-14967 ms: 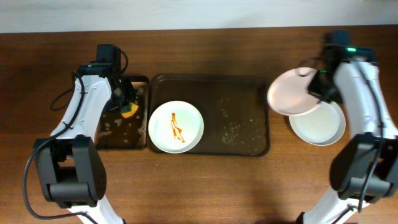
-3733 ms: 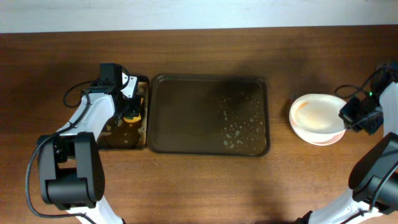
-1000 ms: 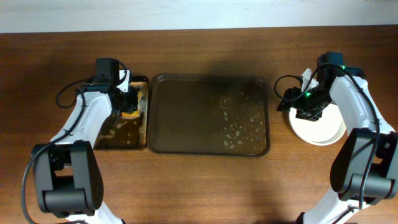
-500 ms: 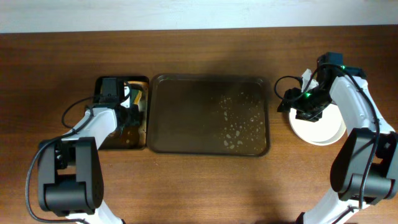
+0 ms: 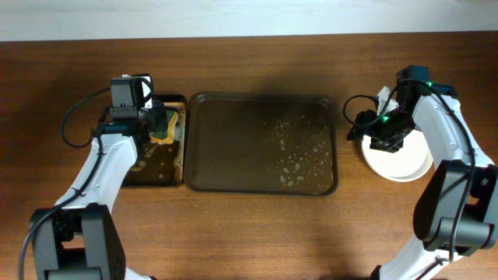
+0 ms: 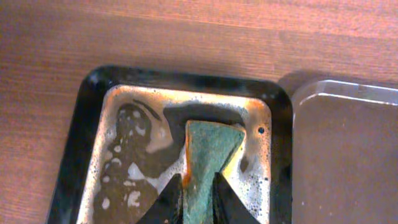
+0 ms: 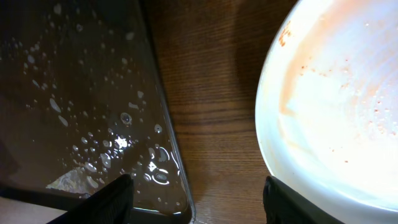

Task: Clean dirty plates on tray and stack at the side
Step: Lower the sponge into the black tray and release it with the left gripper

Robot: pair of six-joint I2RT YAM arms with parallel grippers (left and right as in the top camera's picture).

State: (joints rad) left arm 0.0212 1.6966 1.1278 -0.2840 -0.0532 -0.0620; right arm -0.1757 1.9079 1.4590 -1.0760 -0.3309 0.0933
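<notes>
No plate lies on the large dark tray (image 5: 233,148), which is wet with droplets near its right side. White plates (image 5: 403,161) sit stacked on the table to the tray's right; the top plate (image 7: 336,93) shows faint orange smears. My right gripper (image 5: 365,128) hovers open between the tray's right edge and the stack, with only bare wood between its fingers (image 7: 111,200). My left gripper (image 5: 159,124) is over the small soapy tray (image 5: 144,169), shut on a green and yellow sponge (image 6: 208,152) that juts out from between its fingers (image 6: 169,200).
The small tray (image 6: 124,149) holds brown sudsy water and touches the large tray's left edge (image 6: 298,143). Bare wooden table surrounds both trays. The plate stack stands close to the large tray's right rim (image 7: 163,130).
My left arm has drawn back toward the far end of the small tray, sponge still between its fingers. The right arm has moved down and across, and the plate that lay on the large tray is gone from it.
</notes>
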